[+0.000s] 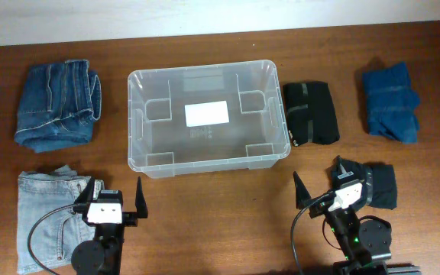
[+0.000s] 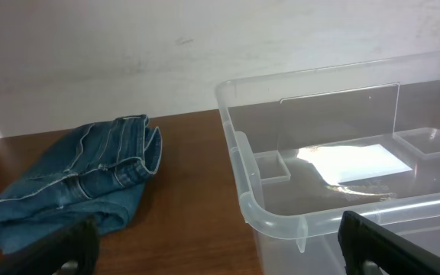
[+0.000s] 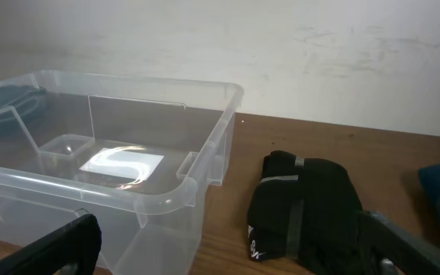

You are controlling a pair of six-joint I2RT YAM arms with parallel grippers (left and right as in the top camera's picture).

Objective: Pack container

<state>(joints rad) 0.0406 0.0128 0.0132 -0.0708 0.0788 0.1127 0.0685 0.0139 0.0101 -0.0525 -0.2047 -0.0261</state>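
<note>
The container [image 1: 131, 122] is a clear plastic bin standing mid-table, with only a white label [image 1: 207, 113] on its bottom. My left gripper [image 1: 118, 183] hovers open in front of its near-left corner, over light blue jeans [image 1: 52, 218]. In the left wrist view the gripper [image 2: 220, 252] holds nothing, and the container's corner [image 2: 243, 202] lies just ahead. My right gripper [image 1: 318, 172] is open off the container's near-right corner. The right wrist view shows this gripper [image 3: 228, 252] empty, with the container [image 3: 205, 164] to the left and a folded black garment [image 3: 304, 206] ahead.
Folded dark blue jeans [image 1: 58, 105] lie left of the container, also visible from the left wrist [image 2: 82, 179]. The black garment [image 1: 310, 112] sits right of it, and a blue garment [image 1: 390, 103] lies at the far right. A dark garment [image 1: 380, 186] lies beside the right arm.
</note>
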